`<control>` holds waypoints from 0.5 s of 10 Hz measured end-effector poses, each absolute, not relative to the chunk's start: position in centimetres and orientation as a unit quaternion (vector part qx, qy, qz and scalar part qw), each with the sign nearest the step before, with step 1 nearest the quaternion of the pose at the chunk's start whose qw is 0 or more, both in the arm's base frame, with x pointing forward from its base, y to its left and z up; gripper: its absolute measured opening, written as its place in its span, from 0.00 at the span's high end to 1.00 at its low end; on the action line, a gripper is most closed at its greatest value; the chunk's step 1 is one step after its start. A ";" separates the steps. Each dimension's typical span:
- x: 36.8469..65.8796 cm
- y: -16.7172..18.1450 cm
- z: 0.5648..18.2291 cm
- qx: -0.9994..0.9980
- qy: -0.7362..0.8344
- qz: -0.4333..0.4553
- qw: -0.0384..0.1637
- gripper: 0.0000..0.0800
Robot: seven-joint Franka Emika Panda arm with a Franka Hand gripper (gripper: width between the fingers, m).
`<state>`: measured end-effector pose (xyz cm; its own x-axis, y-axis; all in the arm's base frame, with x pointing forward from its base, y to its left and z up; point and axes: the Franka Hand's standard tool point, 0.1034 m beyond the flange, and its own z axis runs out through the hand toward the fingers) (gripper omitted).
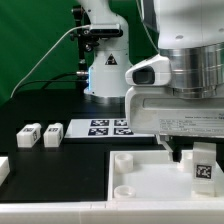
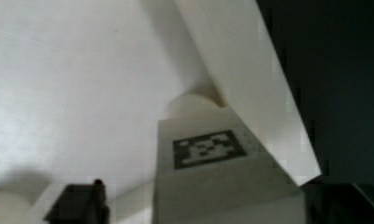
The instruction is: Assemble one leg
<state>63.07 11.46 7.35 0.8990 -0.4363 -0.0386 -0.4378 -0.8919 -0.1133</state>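
A leg [image 1: 203, 166], a small white block with a black-and-white tag, stands upright at the corner of the large white panel [image 1: 140, 180] on the exterior view's right. My gripper [image 1: 197, 158] hangs over it, with one finger on either side. In the wrist view the leg [image 2: 210, 150] runs down between the two dark fingers. One finger [image 2: 77, 200] stands apart from the leg with a strip of panel [image 2: 77, 90] showing between them. The other finger [image 2: 344, 200] is at the leg's edge. The jaws are open around the leg.
Two more legs [image 1: 27, 135] [image 1: 52, 133] lie on the black table at the exterior view's left. The marker board [image 1: 108, 127] lies behind the panel. A white part [image 1: 3, 168] shows at the far left edge. The arm's base [image 1: 105, 60] stands at the back.
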 end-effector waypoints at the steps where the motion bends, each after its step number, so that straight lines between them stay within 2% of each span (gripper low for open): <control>1: 63.1 11.5 7.3 -0.965 0.253 0.008 0.061 0.34; 2: 63.0 11.7 7.4 -0.946 0.319 0.013 0.064 0.57; 3: 63.0 11.7 7.3 -0.930 0.362 0.016 0.063 0.64; 5: 63.0 11.7 7.3 -0.896 0.438 0.022 0.062 0.64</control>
<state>63.03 11.71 7.35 0.6149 -0.7830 -0.0939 -0.7885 -0.6081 -0.0920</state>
